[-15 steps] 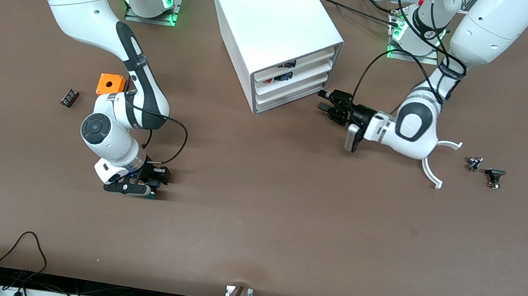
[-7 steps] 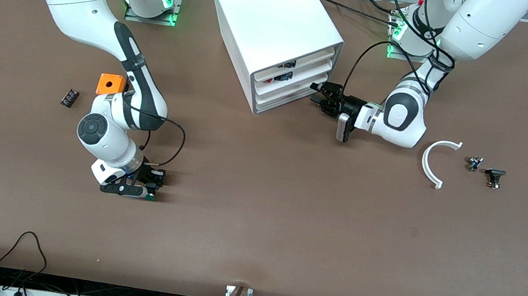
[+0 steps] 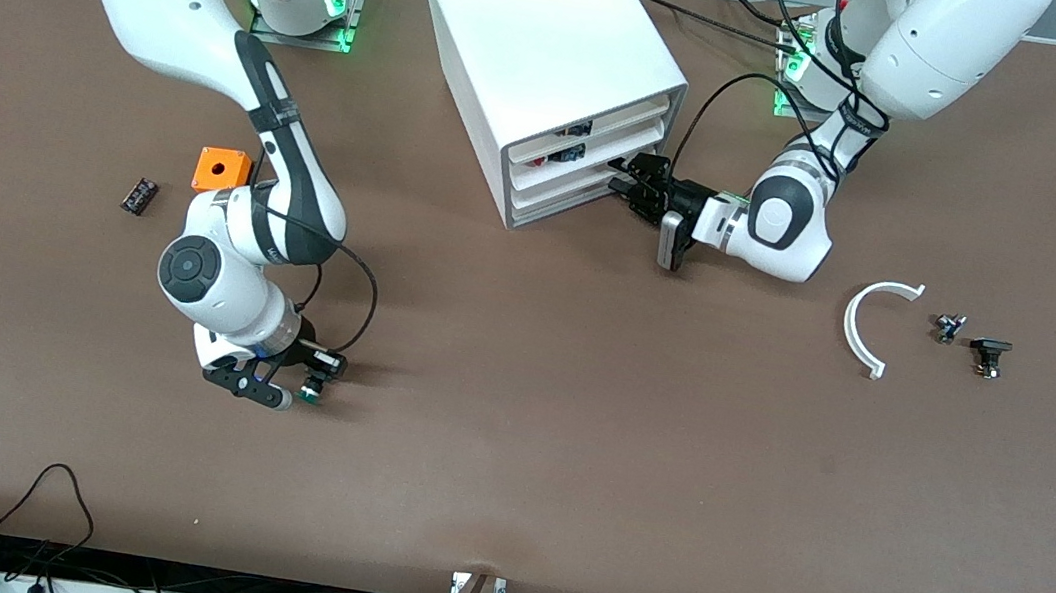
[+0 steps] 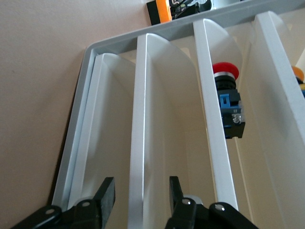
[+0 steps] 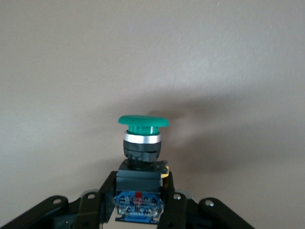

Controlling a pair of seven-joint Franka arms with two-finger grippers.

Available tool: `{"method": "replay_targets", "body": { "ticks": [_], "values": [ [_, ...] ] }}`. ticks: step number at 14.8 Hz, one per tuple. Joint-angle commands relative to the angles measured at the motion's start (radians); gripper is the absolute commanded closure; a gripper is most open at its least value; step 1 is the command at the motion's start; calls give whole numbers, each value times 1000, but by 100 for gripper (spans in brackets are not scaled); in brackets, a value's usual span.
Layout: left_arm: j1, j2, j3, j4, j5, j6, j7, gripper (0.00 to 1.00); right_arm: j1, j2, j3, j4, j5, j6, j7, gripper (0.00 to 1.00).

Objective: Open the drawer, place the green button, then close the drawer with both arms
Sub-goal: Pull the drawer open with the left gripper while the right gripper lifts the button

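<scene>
Front view: right gripper (image 3: 308,383) clamped on small green-capped black-bodied push button (image 5: 142,143), just above table; left gripper (image 4: 138,200) spread astride a front lip of shallow white plastic second-from-bottom drawer (image 3: 568,198); could slip off lip on pull.

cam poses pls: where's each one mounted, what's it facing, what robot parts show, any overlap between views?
Front: high across the table, facing both bases; shows both arms, the cabinet, the left gripper at its drawer fronts.
Left wrist: on the left arm, facing the drawer front; open fingers straddle it.
Right wrist: on the right arm, facing the tabletop; the right gripper grips the button.
Shared: front view also shows that button and the right gripper.
</scene>
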Motion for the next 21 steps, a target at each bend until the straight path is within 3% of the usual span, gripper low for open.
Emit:
{"method": "replay_targets", "body": {
  "ticks": [1, 5, 8, 13, 20, 21],
  "values": [
    [-4, -5, 0, -15, -34, 15, 78, 100, 31, -1, -1, 78, 12, -97, 166, 100],
    [6, -4, 4, 4, -27, 18, 66, 100, 76, -15, 0, 112, 15, -122, 312, 100],
    [16, 15, 46, 80, -11, 15, 54, 100, 108, -12, 0, 211, 15, -236, 420, 100],
    [17, 64, 128, 247, 172, 7, -12, 100, 177, -9, 0, 315, 20, -290, 634, 100],
    [92, 98, 132, 383, 354, -22, -119, 100, 330, -14, -7, 408, 9, -298, 963, 100],
    [92, 98, 132, 391, 361, -27, -121, 84, 356, -14, -11, 408, 6, -298, 993, 100]
  ]
}}
